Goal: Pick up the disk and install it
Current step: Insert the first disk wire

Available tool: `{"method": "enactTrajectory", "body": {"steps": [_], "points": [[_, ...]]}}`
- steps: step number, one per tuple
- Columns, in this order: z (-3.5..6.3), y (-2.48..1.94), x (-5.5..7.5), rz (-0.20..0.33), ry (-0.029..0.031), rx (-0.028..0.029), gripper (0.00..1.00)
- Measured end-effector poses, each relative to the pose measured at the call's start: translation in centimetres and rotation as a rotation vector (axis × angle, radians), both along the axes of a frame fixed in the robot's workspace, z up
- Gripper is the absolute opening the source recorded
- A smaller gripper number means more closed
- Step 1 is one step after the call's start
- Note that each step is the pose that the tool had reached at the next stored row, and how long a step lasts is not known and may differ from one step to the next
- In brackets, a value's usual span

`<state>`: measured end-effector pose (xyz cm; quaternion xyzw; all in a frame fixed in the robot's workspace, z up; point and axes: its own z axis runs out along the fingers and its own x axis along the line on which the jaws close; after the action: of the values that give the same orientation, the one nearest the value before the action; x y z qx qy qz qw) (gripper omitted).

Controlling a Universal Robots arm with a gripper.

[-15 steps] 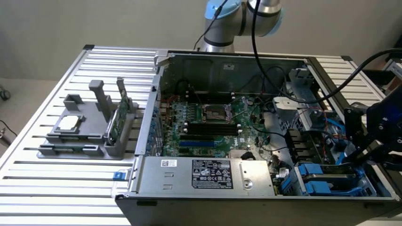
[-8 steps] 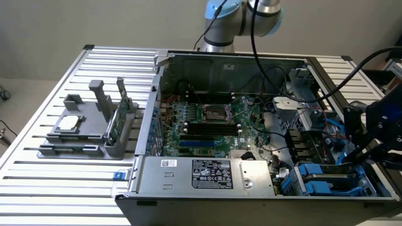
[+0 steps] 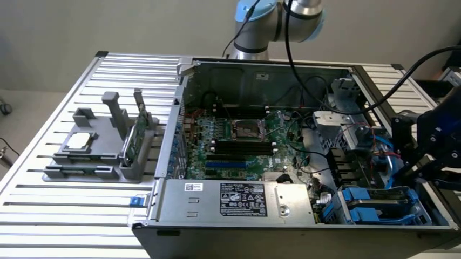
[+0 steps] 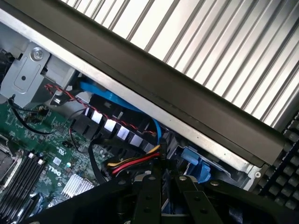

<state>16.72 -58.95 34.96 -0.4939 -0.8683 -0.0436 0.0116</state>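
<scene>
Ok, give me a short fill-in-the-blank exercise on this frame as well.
The disk sits in a ___ carrier, inside the computer case.
The green circuit card stands in a ___ holder outside the case.
The gripper is at the end of the case on the exterior view's ___.
Missing words: blue; grey; right.

Blue-framed disk (image 3: 368, 215); green motherboard (image 3: 238, 141); ribbed silver table (image 3: 79, 229).
</scene>
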Motion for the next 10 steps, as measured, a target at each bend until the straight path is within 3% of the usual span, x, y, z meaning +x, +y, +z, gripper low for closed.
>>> {"method": "enactTrajectory", "body": {"steps": [4, 8, 10], "points": [[0.0, 0.0, -0.53, -0.004, 0.0, -0.0084, 0.16], [-0.01, 0.0, -0.56, -0.017, 0.0012, -0.0118, 0.16], [0.0, 0.0, -0.57, -0.026, 0.0016, -0.0162, 0.16]]}}
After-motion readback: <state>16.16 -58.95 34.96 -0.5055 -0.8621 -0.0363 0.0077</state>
